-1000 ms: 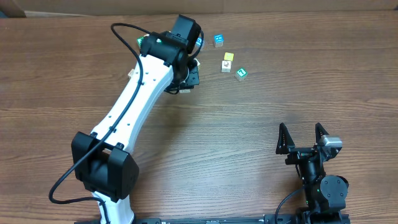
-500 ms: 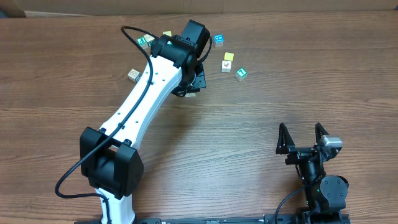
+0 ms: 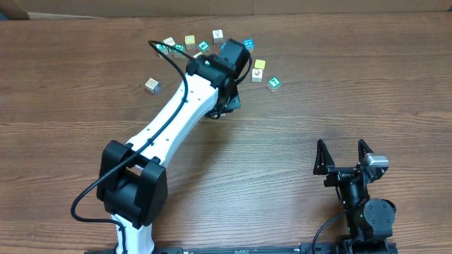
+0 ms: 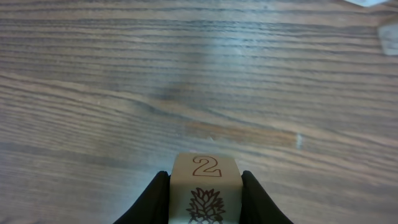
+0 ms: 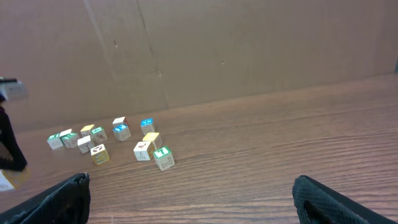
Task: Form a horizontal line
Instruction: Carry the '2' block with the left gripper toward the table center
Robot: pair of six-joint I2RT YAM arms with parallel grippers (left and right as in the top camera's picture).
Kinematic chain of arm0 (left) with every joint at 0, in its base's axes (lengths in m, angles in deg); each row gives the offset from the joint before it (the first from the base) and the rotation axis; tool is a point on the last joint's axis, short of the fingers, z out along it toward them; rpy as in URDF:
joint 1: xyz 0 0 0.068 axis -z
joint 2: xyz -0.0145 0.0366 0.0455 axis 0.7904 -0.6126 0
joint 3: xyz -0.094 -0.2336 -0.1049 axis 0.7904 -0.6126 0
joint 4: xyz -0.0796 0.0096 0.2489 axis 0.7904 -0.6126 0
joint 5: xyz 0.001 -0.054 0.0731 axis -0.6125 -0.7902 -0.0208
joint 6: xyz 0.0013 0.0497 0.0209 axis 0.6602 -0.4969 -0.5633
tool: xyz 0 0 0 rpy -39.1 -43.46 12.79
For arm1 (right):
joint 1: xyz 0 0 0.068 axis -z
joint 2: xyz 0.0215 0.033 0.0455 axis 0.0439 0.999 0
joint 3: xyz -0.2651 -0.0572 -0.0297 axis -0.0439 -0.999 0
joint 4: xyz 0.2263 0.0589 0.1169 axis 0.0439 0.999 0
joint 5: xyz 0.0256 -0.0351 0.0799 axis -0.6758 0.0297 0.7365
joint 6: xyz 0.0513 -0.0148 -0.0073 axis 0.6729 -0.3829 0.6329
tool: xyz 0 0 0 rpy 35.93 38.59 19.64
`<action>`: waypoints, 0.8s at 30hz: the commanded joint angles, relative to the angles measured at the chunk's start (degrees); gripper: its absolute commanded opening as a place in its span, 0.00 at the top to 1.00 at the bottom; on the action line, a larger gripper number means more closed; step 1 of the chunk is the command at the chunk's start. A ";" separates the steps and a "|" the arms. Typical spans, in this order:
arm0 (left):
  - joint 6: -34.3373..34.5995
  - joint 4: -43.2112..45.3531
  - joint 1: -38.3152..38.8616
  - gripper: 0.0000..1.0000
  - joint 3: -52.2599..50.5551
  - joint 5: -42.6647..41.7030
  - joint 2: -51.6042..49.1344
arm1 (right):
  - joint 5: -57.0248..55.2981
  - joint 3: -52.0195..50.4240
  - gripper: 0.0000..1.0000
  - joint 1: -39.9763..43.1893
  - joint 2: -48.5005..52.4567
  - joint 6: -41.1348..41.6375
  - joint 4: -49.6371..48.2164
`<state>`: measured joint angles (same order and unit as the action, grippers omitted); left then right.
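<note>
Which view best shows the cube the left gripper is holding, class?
Left wrist: the pineapple cube, numbered 2, sits clamped between the left gripper's fingers. Overhead, the left arm hides it; the right wrist view shows nothing clear of it.

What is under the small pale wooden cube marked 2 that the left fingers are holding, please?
Only bare brown wood-grain table shows around the cube, clamped between the black fingers. Its underside runs off the frame, so any gap or contact beneath is hidden.
</note>
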<state>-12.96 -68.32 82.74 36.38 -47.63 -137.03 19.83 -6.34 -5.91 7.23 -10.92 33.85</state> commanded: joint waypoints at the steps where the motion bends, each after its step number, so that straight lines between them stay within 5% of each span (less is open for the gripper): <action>1: 1.79 2.73 -0.15 0.92 -3.82 4.20 -0.50 | 0.11 -0.61 0.00 0.26 -0.61 -0.44 -0.31; 11: -4.81 16.46 -0.31 0.92 -13.84 5.92 -0.52 | 0.09 -0.61 0.00 0.26 -0.61 -0.44 -0.31; 24: -5.22 17.81 -1.27 0.93 -14.58 7.17 -2.93 | 0.11 -0.59 0.00 0.26 -0.61 -0.44 -0.31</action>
<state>-16.54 -50.68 81.74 22.44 -42.12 -137.71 19.83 -6.34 -5.91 7.23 -10.92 33.87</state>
